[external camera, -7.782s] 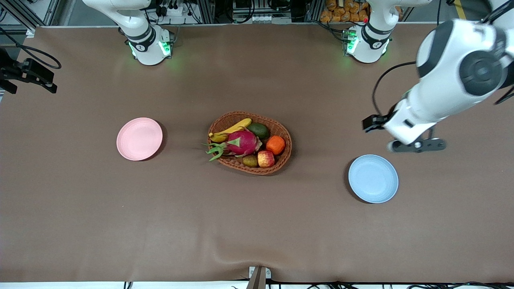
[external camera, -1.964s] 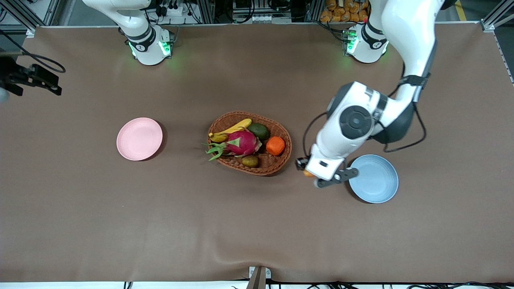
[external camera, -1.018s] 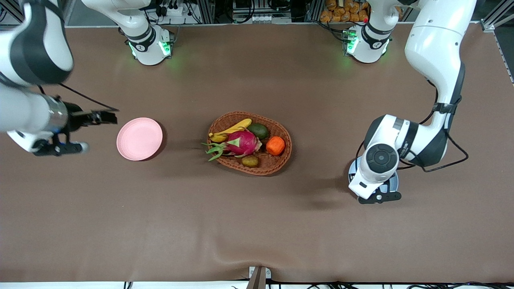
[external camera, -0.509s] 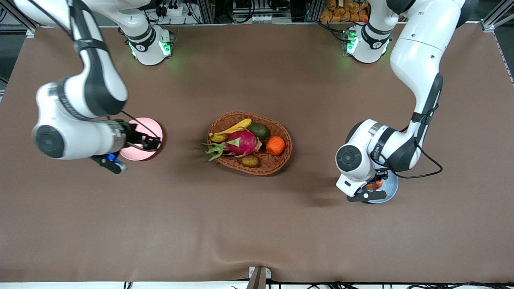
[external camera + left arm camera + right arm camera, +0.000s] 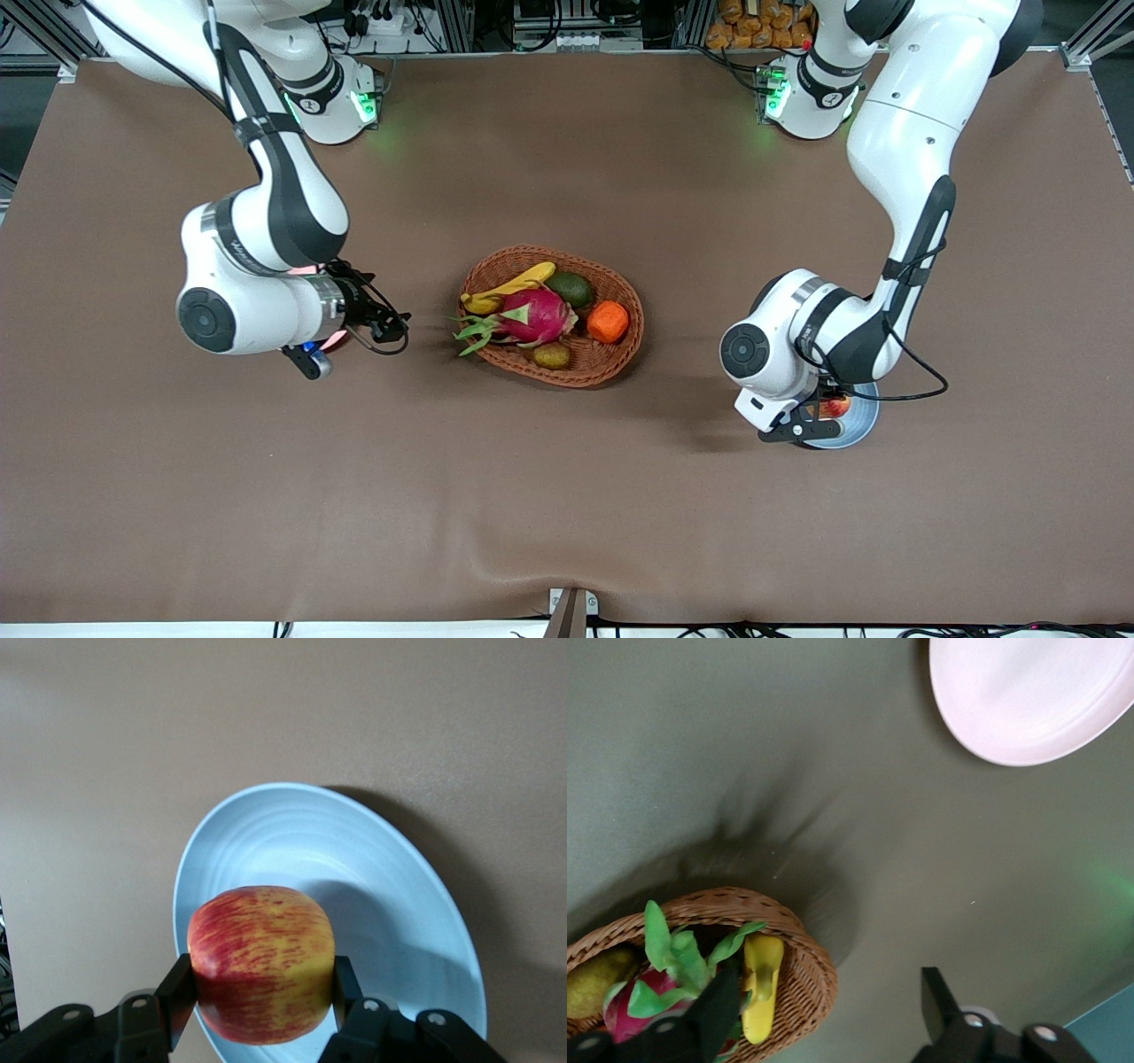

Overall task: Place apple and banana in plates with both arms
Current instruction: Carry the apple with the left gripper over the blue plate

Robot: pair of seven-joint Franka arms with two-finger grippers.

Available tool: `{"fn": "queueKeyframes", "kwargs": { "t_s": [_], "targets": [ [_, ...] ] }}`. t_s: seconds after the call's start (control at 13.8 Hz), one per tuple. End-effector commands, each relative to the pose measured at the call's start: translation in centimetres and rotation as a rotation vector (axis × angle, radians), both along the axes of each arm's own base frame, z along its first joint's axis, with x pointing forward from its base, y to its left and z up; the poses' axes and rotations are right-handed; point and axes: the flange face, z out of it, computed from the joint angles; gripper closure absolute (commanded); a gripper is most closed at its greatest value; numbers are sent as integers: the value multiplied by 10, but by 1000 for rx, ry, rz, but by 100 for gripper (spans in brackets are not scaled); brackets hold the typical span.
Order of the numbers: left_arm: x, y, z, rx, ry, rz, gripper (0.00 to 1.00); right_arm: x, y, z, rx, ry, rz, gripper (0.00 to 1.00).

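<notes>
Apple (image 5: pixel 261 961) is sitting pinched between the two fingers of my left claw (image 5: pixel 261 992), and I'm holding it right over the blue plate (image 5: pixel 416 904), which is lying at the left arm's end of the desk (image 5: pixel 567 496). From the front I'm only catching a sliver of red under the wrist. I'm judging the drop is basically next: lower a touch, let go.

My right claw (image 5: pixel 824 1010) is spread wide, nothing in it, and it's hanging over bare desk between the pink plate (image 5: pixel 1028 695) and the wicker basket (image 5: pixel 611 363), pointing at the basket. Banana (image 5: pixel 507 288) is lying in the basket on the edge farther from the front camera, tucked against the dragon fruit (image 5: pixel 530 316), with the avocado (image 5: pixel 570 288), orange (image 5: pixel 608 321) and kiwi (image 5: pixel 552 356) packed in around it.

What I'm worrying about:
- the apple is looking off-center, closer to the plate's rim than its middle, so if I'm releasing from too high it could roll or bounce out onto the desk
- the banana is wedged beside the dragon fruit and its green leaves, so the right claw might be snagging those or dragging the whole basket
- a curved, smooth banana could be twisting out of a two-finger pinch if I'm grabbing near a tip
</notes>
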Motion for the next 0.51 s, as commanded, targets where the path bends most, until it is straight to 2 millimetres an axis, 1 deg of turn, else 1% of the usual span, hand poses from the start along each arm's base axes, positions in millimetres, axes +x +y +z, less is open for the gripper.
{"fn": "queueKeyframes", "kwargs": {
  "t_s": [0.0, 0.07, 0.15, 0.29, 0.44],
  "targets": [
    [0, -1, -6, 34, -20, 18, 68, -10, 37, -11, -25, -3, -47, 27],
    [1, -1, -4, 32, -24, 20, 42, -12, 43, -14, -30, -5, -49, 31],
    [1, -1, -3, 32, -26, 19, 0, -15, 46, -22, -34, 1, -45, 31],
    [3, -3, 4, 28, -34, 14, 0, -21, 49, -35, -39, -13, -49, 31],
    [4, -5, 8, 25, -41, 13, 0, -22, 55, -37, -49, -20, -70, 32]
  ]
}}
